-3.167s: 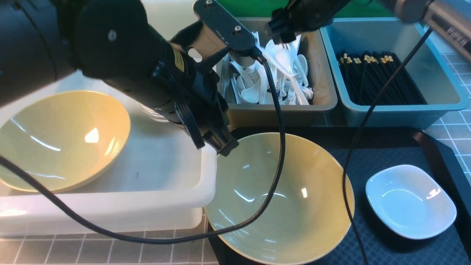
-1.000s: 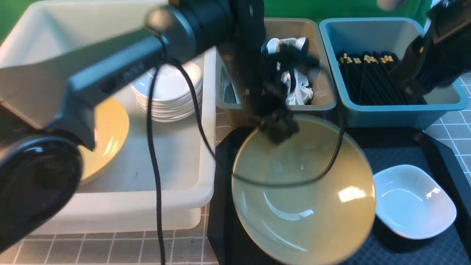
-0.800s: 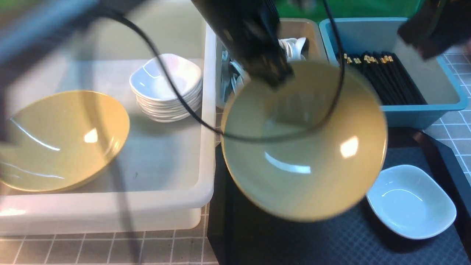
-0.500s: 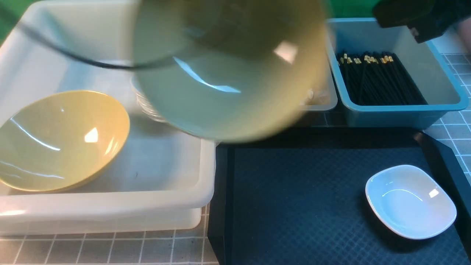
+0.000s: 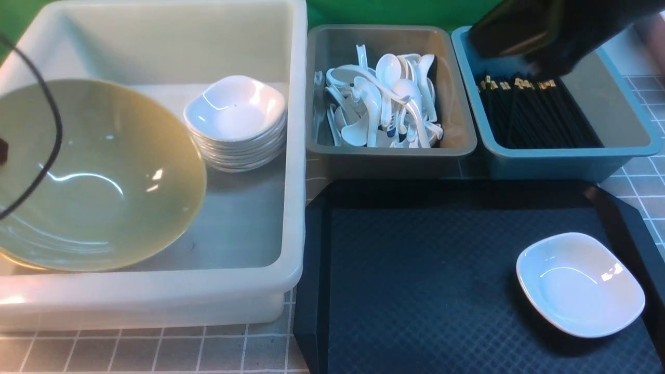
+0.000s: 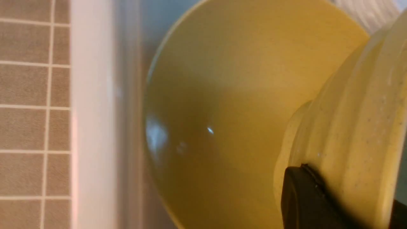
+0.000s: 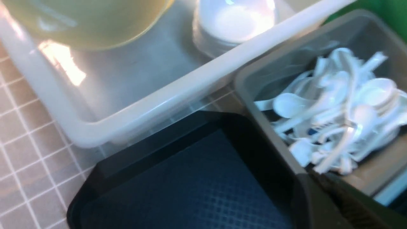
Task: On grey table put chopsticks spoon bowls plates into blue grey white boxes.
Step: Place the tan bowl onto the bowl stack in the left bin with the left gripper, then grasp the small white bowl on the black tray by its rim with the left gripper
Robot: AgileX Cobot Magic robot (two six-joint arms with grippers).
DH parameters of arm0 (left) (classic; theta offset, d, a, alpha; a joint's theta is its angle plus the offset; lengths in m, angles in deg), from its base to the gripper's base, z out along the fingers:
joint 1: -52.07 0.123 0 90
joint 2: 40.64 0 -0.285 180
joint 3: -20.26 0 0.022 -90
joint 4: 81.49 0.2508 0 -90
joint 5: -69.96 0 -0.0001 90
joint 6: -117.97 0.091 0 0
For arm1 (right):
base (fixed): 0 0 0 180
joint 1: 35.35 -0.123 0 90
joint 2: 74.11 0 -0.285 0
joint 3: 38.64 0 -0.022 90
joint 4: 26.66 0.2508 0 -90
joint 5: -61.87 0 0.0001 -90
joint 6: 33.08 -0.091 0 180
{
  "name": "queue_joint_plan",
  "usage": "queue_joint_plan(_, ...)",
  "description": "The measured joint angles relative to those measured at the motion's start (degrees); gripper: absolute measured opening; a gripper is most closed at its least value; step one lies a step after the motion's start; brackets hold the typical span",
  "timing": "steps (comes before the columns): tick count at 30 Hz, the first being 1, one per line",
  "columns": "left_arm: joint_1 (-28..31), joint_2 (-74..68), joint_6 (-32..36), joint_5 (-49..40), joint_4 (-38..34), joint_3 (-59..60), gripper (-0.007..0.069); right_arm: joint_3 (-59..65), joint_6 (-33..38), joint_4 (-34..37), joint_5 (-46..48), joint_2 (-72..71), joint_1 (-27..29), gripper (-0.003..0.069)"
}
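Observation:
My left gripper (image 6: pixel 351 190) is shut on the rim of an olive-yellow bowl (image 5: pixel 98 176) and holds it tilted inside the white box (image 5: pixel 296 208), just above a second bowl (image 6: pixel 222 111). A stack of white plates (image 5: pixel 236 119) stands behind them in that box. One more plate (image 5: pixel 579 283) lies on the dark tray (image 5: pixel 415 270). The spoons (image 5: pixel 384 98) fill the grey box (image 5: pixel 389 156). The chopsticks (image 5: pixel 535 114) lie in the teal-blue box (image 5: pixel 571 161). My right gripper (image 7: pixel 321 184) is blurred, its fingers together and empty, above the teal-blue box's far end.
The right arm (image 5: pixel 540 31) hangs blurred over the teal box's far end. The left arm's black cable (image 5: pixel 52 140) loops across the held bowl. The grey table (image 5: pixel 156 348) shows in front of the white box and right of the tray.
My left gripper has lifted the bowl off the tray and swung it left into the white box, over the other bowl. The right arm has shifted from over the grey box to over the teal box.

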Motion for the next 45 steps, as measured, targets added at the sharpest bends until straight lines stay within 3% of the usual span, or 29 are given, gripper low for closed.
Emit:
queue_joint_plan(8,0.0,-5.9,0.1,6.0,3.1,0.5,0.0063,0.0,2.8,0.0,-0.3,1.2,-1.7,-0.0001)
queue_joint_plan(11,0.0,-6.8,0.1,6.3,5.2,0.5,0.0152,0.0,2.8,0.0,-0.3,1.2,-1.7,0.0000)
queue_joint_plan(18,0.0,-6.1,-0.6,4.5,8.8,-1.9,0.0442,0.0,3.1,0.0,-0.5,1.2,-1.7,0.0000)
queue_joint_plan(22,0.0,-2.5,-5.2,-1.2,10.5,-7.9,0.0505,-0.4,2.8,-1.6,0.2,1.2,-1.7,0.0000)
queue_joint_plan(25,-2.0,2.1,-8.4,-5.6,9.8,-12.3,0.0475,-1.6,-1.1,-6.6,1.5,1.2,-1.7,0.0002)
queue_joint_plan(27,-7.0,5.2,-8.5,-7.3,8.9,-13.5,0.0415,-2.5,-6.3,-11.8,2.9,1.2,-1.7,0.0003)
queue_joint_plan(33,-36.5,5.5,-5.0,-8.4,7.2,-13.8,0.0130,-2.9,-19.2,-24.0,11.4,0.3,-1.7,0.0006)
queue_joint_plan(35,-43.4,3.4,-3.4,-7.1,7.2,-13.9,0.0058,-2.8,-21.1,-25.6,12.7,0.1,-1.7,0.0006)
queue_joint_plan(36,-44.3,3.1,-3.0,-6.9,7.2,-13.9,0.0051,-2.8,-22.0,-26.0,12.7,0.0,-1.7,0.0006)
queue_joint_plan(37,-50.1,0.3,-1.9,-5.2,7.1,-13.9,0.0021,-2.7,-23.4,-27.2,12.7,-0.3,-1.7,0.0006)
queue_joint_plan(39,-56.2,-3.6,-1.4,-1.9,6.8,-13.9,0.0000,-1.5,-26.1,-28.4,12.7,-1.9,-1.7,0.0006)
queue_joint_plan(45,-67.1,-15.6,-2.2,6.9,6.7,-14.8,-0.0004,7.8,-31.5,-30.6,12.7,-10.6,-1.7,0.0008)
